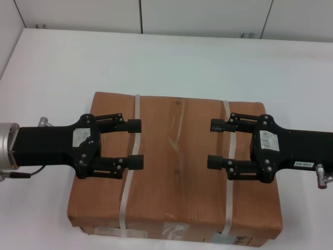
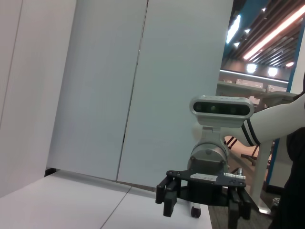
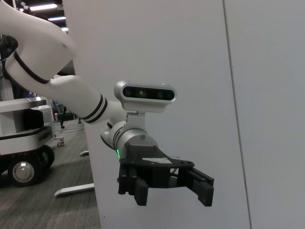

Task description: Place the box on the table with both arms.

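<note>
Head view shows the box [image 1: 177,166] lying flat on the table [image 1: 171,57], near the robot's edge of it, with plenty of bare white top beyond and to either side. Its two white straps [image 1: 132,156] run across the lid from front to back, and a strip of clear tape [image 1: 174,140] goes down the middle between them.

Both grippers hang over the lid, pointing at each other from opposite sides. The left gripper [image 1: 134,144] has its fingers spread, one fingertip [image 1: 134,124] above the other in the picture, tips over the left strap. The right gripper [image 1: 215,143] mirrors it over the right strap, fingers likewise spread. Neither pinches anything, and a wide stretch of cardboard lies bare between the two. Whether the fingers touch the lid or float above it cannot be told from overhead.

Each wrist camera looks across at the opposite arm. The left wrist view catches the right gripper [image 2: 205,210] with jaws apart; the right wrist view catches the left gripper [image 3: 171,191] the same way, nothing held between its fingers. Neither wrist view shows the box.

As a judgement, the box looks already set down, so the step in hand is the release. The next move probably calls for both arms to lift and draw outward together, keeping the fingers clear of the straps so that neither snags and drags the box.
</note>
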Controlling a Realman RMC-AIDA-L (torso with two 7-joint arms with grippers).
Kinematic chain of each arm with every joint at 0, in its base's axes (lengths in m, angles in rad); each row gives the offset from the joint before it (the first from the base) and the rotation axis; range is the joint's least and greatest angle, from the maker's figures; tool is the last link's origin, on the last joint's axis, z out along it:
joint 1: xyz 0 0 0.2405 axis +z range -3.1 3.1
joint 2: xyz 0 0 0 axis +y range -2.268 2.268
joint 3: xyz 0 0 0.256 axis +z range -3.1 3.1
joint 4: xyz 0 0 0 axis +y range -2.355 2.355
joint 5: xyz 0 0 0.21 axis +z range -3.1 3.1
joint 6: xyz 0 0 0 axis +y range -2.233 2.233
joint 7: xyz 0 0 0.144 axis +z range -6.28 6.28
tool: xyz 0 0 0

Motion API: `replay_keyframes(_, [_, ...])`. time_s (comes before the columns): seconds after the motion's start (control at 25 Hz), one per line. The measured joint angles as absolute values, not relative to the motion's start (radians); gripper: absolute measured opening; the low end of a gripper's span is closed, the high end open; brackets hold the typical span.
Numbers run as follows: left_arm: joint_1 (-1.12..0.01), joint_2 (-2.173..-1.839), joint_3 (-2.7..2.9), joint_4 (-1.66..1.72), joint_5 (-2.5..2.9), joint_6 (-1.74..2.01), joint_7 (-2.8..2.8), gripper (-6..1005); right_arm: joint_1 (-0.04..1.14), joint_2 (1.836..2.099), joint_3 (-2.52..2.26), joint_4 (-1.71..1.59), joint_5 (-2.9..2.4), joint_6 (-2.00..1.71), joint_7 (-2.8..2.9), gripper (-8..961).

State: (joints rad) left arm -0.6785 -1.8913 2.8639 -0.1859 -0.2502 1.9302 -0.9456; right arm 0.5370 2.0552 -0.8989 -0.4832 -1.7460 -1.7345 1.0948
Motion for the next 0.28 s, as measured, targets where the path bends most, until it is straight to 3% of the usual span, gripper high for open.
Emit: replay_keyframes(0.28, [-0.682,-1.898,2.864,-0.186,-0.251,1.931,-0.942,816,0.538,2.057,-0.899,-0.483,-1.745,-1.725,1.092,771])
